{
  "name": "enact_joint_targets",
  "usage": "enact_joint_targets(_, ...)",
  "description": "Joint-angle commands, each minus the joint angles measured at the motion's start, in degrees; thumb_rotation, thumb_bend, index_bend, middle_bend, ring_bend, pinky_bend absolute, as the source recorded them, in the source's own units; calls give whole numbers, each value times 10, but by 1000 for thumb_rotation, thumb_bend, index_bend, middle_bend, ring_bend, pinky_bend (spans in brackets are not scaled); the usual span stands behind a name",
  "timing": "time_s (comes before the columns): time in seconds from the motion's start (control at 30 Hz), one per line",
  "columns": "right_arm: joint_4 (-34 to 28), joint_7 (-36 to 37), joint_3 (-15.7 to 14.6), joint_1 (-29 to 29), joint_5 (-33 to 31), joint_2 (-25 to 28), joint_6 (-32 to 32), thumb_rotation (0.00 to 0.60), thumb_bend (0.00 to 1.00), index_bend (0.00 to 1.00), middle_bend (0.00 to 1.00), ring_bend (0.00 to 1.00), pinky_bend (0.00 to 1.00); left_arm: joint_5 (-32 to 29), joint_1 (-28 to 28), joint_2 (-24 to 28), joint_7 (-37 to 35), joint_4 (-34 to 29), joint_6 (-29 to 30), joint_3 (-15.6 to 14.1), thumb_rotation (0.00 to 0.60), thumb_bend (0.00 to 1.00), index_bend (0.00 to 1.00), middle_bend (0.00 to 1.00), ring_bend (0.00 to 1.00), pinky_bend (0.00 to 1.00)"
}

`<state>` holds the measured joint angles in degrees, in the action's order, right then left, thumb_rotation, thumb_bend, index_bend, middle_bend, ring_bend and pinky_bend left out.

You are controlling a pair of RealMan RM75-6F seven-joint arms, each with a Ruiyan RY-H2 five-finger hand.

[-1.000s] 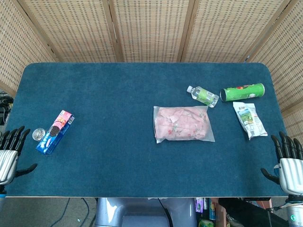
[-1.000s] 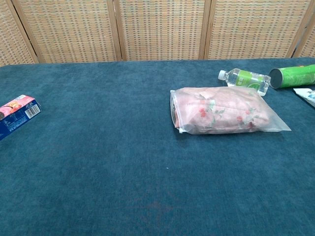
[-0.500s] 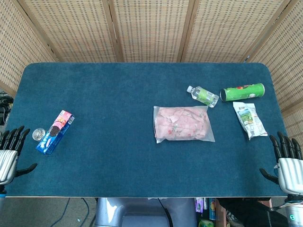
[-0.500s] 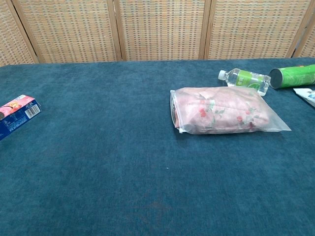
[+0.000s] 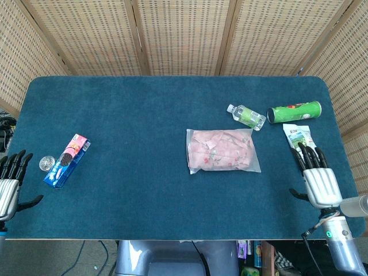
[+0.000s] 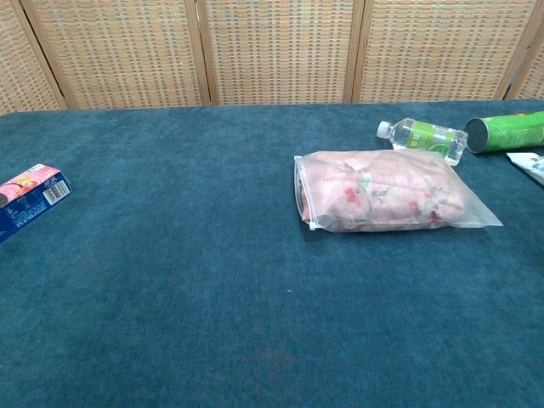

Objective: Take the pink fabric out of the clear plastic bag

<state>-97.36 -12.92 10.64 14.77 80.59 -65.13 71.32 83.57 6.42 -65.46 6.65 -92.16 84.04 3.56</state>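
- Head view: clear plastic bag flat on blue table, right of centre, pink fabric sealed inside.
- Right hand over near right table edge, fingers spread, holding nothing, well apart from bag.
- Left hand at near left corner, fingers spread, empty.
- Green bottle and green can behind bag; cookie box far left.

pink floral fabric, green can, teal tbl

I am seeing the clear plastic bag lying flat, right of centre on my blue worktop, holding the folded pink floral-print fabric, which is filling it almost fully.
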Motion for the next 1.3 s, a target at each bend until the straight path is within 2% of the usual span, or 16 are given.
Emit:
enact_joint_targets(0.03,-17,-9,47,91,-77,-4,-119,600,0,0,0,0,0,-9,3,-5,9,4,-6,3,600,57,0,0,0,0)
enact_joint_targets(0.23,21,-60,83,189,-189,-60,-209,600,0,0,0,0,0,-25,2,-8,12,8,-9,8,600,57,0,0,0,0)
enact_joint_targets(0.47,81,-156,90,288,-317,-138,-246,600,0,0,0,0,0,-48,4,-9,9,15,-19,16,600,58,0,0,0,0)
enact_joint_targets(0.6,116,-218,73,340,-397,-177,-258,600,0,0,0,0,0,-58,8,-10,8,19,-28,19,600,58,0,0,0,0)
enact_joint_targets(0.83,154,-293,39,400,-513,-208,-268,600,0,0,0,0,0,-71,12,-10,5,24,-42,22,600,58,0,0,0,0)
enact_joint_targets(1.1,192,-319,8,436,-580,-218,-287,600,0,0,0,0,0,-78,16,-13,11,27,-50,22,600,59,0,0,0,0)
enact_joint_targets(1.3,229,-305,-3,446,-576,-237,-296,600,0,0,0,0,0,-83,17,-15,13,29,-51,23,600,60,0,0,0,0)
